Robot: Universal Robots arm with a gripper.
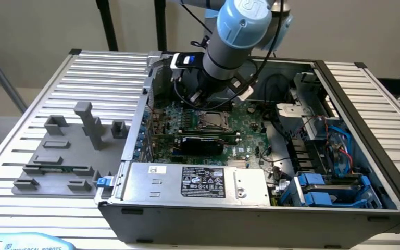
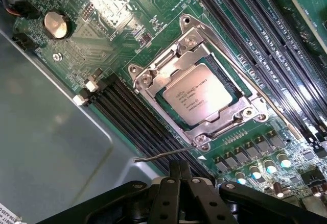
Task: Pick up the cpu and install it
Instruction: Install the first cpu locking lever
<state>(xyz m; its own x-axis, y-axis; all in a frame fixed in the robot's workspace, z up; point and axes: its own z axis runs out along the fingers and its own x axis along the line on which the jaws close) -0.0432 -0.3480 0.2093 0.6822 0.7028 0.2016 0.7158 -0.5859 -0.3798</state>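
1. Left of the exterior view: the grey tray [image 1: 61,156] sits on the slatted table [image 1: 19,104], well apart from the action.
2. Centre: the cpu [image 2: 200,94] lies seated in its socket [image 2: 196,89] on the motherboard [image 1: 207,125]; the gripper [image 2: 179,175] hovers just off it, fingers pressed together, holding nothing.
3. The arm [image 1: 231,36] plunges steeply from the upper centre into the computer case [image 1: 255,208].
4. In the exterior view, the arm's wrist hides the fingers.

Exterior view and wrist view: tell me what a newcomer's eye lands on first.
The cpu catches the eye, its silvery top lying in the metal socket frame on the green motherboard. The blue-grey robot arm reaches down into the open computer case. On the exterior view's left sit grey tray blocks.
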